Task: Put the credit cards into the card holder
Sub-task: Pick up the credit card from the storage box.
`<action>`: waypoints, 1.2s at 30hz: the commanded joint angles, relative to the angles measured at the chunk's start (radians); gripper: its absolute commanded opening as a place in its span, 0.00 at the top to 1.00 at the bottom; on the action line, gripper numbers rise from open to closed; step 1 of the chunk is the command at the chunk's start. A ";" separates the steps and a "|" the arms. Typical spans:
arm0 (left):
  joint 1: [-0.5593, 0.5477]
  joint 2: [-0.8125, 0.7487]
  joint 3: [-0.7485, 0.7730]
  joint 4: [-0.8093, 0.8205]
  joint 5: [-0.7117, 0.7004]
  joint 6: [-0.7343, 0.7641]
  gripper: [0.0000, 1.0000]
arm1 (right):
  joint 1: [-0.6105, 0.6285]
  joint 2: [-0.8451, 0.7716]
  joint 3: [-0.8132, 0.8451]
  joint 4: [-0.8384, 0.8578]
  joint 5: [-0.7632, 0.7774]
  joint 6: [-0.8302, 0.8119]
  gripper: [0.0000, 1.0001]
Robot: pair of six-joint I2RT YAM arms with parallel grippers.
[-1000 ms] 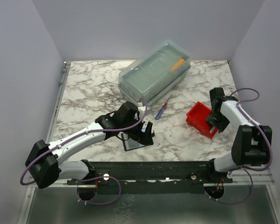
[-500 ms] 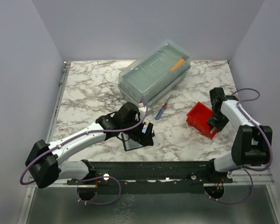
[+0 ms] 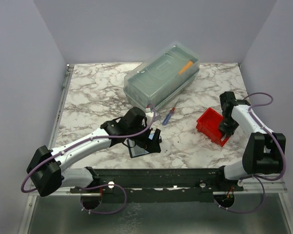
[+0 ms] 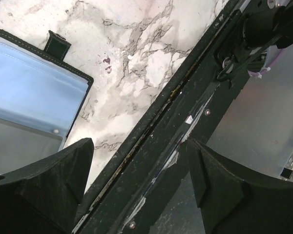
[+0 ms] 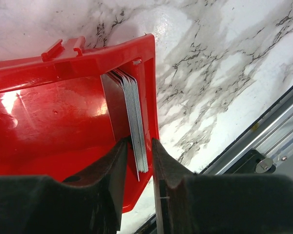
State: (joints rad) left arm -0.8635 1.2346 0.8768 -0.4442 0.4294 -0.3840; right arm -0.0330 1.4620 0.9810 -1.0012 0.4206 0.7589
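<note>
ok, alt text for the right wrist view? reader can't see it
The right gripper straddles a stack of credit cards standing on edge against the inside wall of a red bin, its black fingers near it on either side. Marbled table lies beyond the bin.

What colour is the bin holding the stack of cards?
The bin is glossy red, clearest in the right wrist view.

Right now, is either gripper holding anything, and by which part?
Right gripper straddles the near edge of the credit cards standing in the red bin; firm hold cannot be told. Left gripper: open, empty.
</note>
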 commanded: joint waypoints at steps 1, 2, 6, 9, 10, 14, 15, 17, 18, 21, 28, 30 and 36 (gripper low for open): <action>-0.006 0.006 0.017 0.005 0.005 0.014 0.17 | -0.004 -0.023 0.032 -0.036 -0.005 0.008 0.73; -0.006 0.006 0.017 0.005 0.005 0.014 0.17 | -0.004 -0.022 0.035 -0.036 -0.010 0.008 0.73; -0.006 0.005 0.016 0.007 0.005 0.015 0.17 | -0.005 -0.024 0.045 -0.042 -0.011 0.007 0.74; -0.006 0.003 0.014 0.006 0.005 0.016 0.17 | -0.004 -0.026 0.048 -0.045 -0.012 0.006 0.74; -0.006 0.004 0.015 0.007 0.005 0.016 0.17 | -0.004 -0.029 0.048 -0.046 -0.010 0.006 0.74; -0.006 0.006 0.016 0.008 0.008 0.015 0.16 | -0.005 -0.039 0.034 -0.027 -0.013 -0.001 0.76; -0.006 0.006 0.015 0.008 0.009 0.015 0.16 | -0.005 -0.036 0.031 -0.023 -0.015 -0.001 0.76; -0.006 0.006 0.014 0.008 0.008 0.016 0.16 | -0.005 -0.029 0.030 -0.011 -0.020 -0.003 0.65; -0.007 0.006 0.015 0.008 0.007 0.016 0.16 | -0.005 -0.026 0.027 -0.001 -0.022 -0.007 0.57; -0.007 0.006 0.015 0.008 0.004 0.017 0.16 | -0.005 0.002 0.027 0.016 0.001 -0.009 0.42; -0.007 -0.004 0.014 0.007 -0.012 0.019 0.16 | -0.005 0.073 0.024 -0.024 0.066 0.088 0.20; -0.006 -0.006 0.012 0.005 -0.024 0.015 0.16 | -0.006 0.079 0.020 -0.028 0.066 0.103 0.20; -0.007 -0.004 0.011 0.005 -0.035 0.010 0.15 | -0.007 0.047 -0.011 0.046 0.017 0.070 0.19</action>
State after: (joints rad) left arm -0.8658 1.2354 0.8768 -0.4442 0.4198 -0.3828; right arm -0.0330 1.5326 0.9928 -0.9974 0.4381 0.8219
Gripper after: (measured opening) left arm 0.837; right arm 0.802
